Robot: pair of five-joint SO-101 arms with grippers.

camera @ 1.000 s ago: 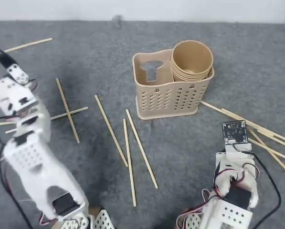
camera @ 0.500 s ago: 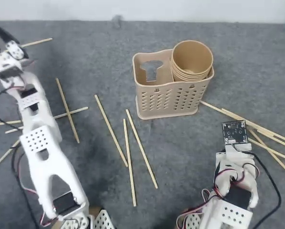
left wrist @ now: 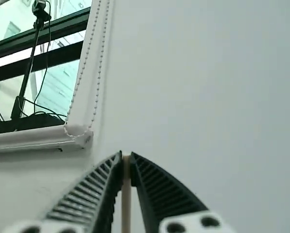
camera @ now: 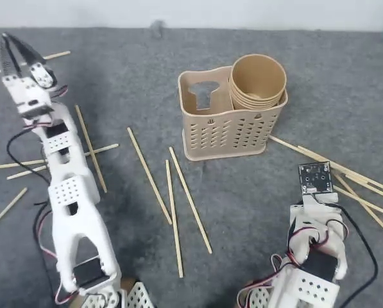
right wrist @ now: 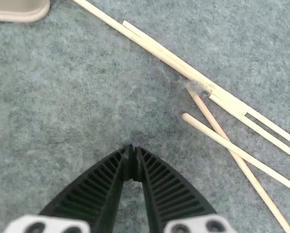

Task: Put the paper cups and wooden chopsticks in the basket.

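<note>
Far left: the left gripper (camera: 4,37) is raised over the far left corner of the grey carpet (camera: 120,83), tips pointing away from the arm's base. In the left wrist view the left gripper (left wrist: 125,158) is aimed at a pale wall, its jaws drawn in on a thin wooden chopstick (left wrist: 126,194) that lies lengthwise between them. Beside that arm, two loose chopsticks (camera: 92,151) lie crossed on the carpet. Centre left: three more chopsticks (camera: 174,218) lie close together, close to the basket. Centre: the beige basket (camera: 223,131) stands upright; a stack of paper cups (camera: 258,77) sits in its right compartment, mouths up. Right: a spread of chopsticks (camera: 287,144) runs from beside the basket toward the right edge. Near right: the right gripper (right wrist: 132,151) is low over bare carpet with its jaws pressed together and nothing between them; the nearest chopsticks (right wrist: 159,52) lie near it but not touching.
</note>
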